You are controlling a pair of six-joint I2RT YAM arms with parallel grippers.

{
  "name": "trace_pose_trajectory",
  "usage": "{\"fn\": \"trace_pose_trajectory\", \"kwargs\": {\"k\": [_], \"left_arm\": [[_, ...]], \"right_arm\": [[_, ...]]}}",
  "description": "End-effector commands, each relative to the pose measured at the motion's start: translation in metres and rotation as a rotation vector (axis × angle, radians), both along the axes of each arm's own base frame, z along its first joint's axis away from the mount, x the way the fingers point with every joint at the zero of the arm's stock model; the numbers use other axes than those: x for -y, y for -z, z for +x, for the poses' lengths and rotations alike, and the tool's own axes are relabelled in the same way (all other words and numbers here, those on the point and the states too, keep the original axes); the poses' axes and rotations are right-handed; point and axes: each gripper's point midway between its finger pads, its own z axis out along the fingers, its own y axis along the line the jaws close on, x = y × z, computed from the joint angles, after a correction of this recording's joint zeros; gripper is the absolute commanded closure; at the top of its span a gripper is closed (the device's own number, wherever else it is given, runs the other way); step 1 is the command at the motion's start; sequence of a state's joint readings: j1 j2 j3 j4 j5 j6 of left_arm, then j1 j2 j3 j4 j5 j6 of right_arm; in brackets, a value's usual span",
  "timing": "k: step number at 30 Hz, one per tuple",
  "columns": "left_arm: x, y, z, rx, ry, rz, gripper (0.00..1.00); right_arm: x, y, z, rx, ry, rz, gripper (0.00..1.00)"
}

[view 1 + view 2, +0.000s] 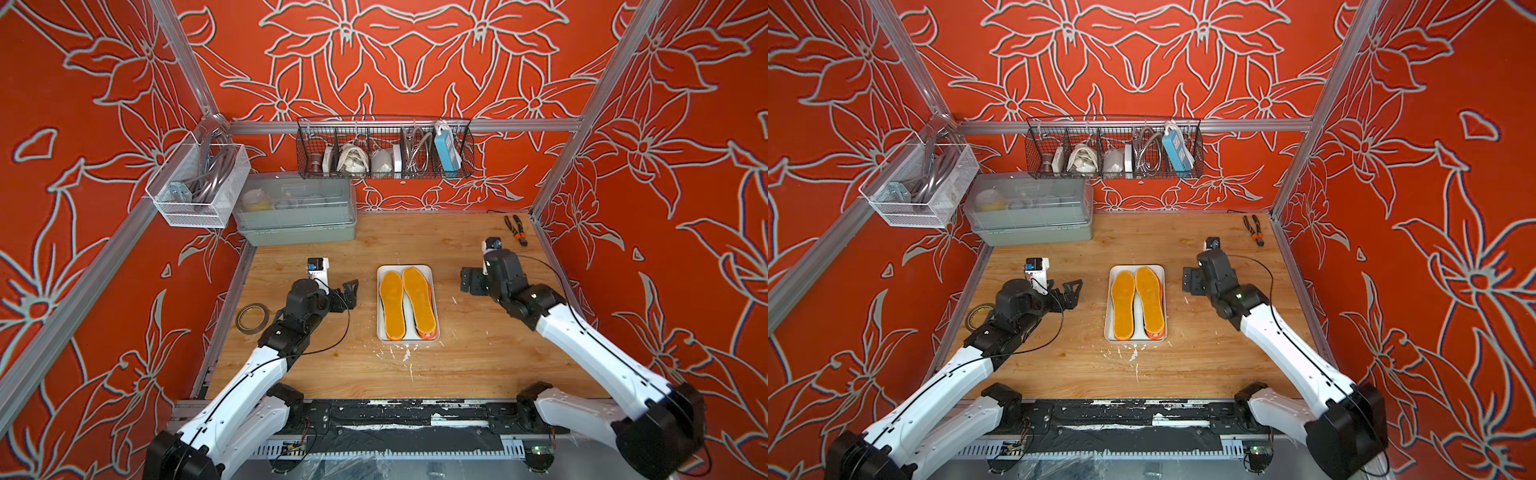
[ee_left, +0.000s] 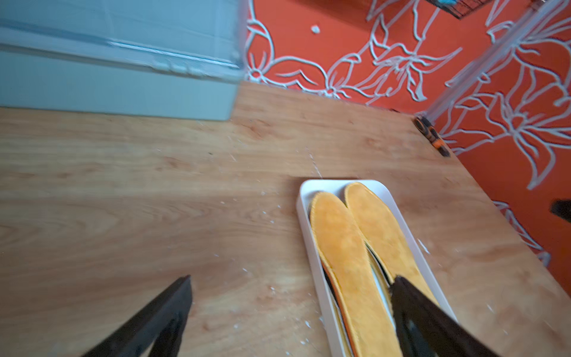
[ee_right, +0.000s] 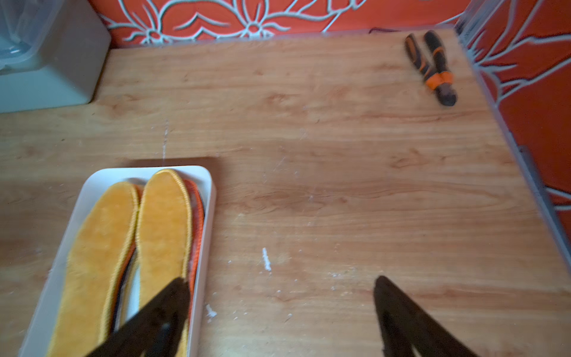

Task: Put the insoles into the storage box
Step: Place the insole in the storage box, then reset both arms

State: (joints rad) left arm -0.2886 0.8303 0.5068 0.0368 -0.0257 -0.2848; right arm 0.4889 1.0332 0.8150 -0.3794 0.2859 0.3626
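Note:
The storage box (image 1: 380, 286), a shallow white tray, lies mid-table. In it, two amber-yellow insoles (image 1: 392, 305) (image 1: 419, 301) lie side by side on top of a stack. Orange-rimmed and black edges of lower insoles (image 3: 197, 216) peek out from under them. My left gripper (image 1: 352, 293) hangs open to the left of the box, holding nothing. In the left wrist view its fingers (image 2: 292, 279) stand wide apart, and one overlaps the box (image 2: 304, 216) in the picture. To the right of the box my right gripper (image 1: 470, 281) is open and empty, its fingers (image 3: 281, 279) spread over bare wood.
A grey-green container with a translucent lid (image 1: 297, 212) stands at the back left. A tape roll (image 1: 252, 318) lies by the left edge, and pliers (image 1: 516, 230) lie at the back right corner. A wire basket (image 1: 384, 149) and a white mesh basket (image 1: 199, 183) hang on the walls.

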Motion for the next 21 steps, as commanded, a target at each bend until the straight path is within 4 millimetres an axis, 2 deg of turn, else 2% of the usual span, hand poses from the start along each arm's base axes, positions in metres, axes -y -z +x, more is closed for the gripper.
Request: {"fn": "trace_pose_trajectory", "kwargs": {"k": [1, 5, 9, 12, 17, 21], "left_arm": [[-0.041, 0.0, 0.002, 0.082, -0.159, 0.124, 0.01], [-0.083, 0.01, -0.007, 0.167, -0.339, 0.22, 0.01], [-0.103, 0.025, -0.012, 0.228, -0.382, 0.295, 0.01], [-0.114, 0.041, -0.008, 0.163, -0.401, 0.313, 0.01], [-0.123, 0.065, 0.0, 0.148, -0.39, 0.3, 0.01], [-0.115, 0.072, 0.015, 0.127, -0.318, 0.288, 0.01]], "right_arm": [[0.039, -0.017, 0.002, 0.222, 0.089, -0.159, 0.0], [0.083, -0.007, -0.012, 0.343, 0.26, -0.23, 0.0], [0.11, 0.014, -0.01, 0.351, 0.349, -0.273, 0.0], [0.119, 0.031, 0.002, 0.293, 0.36, -0.292, 0.0], [0.12, 0.056, 0.023, 0.29, 0.32, -0.273, 0.0], [0.114, 0.073, 0.037, 0.256, 0.261, -0.262, 0.0]]}}
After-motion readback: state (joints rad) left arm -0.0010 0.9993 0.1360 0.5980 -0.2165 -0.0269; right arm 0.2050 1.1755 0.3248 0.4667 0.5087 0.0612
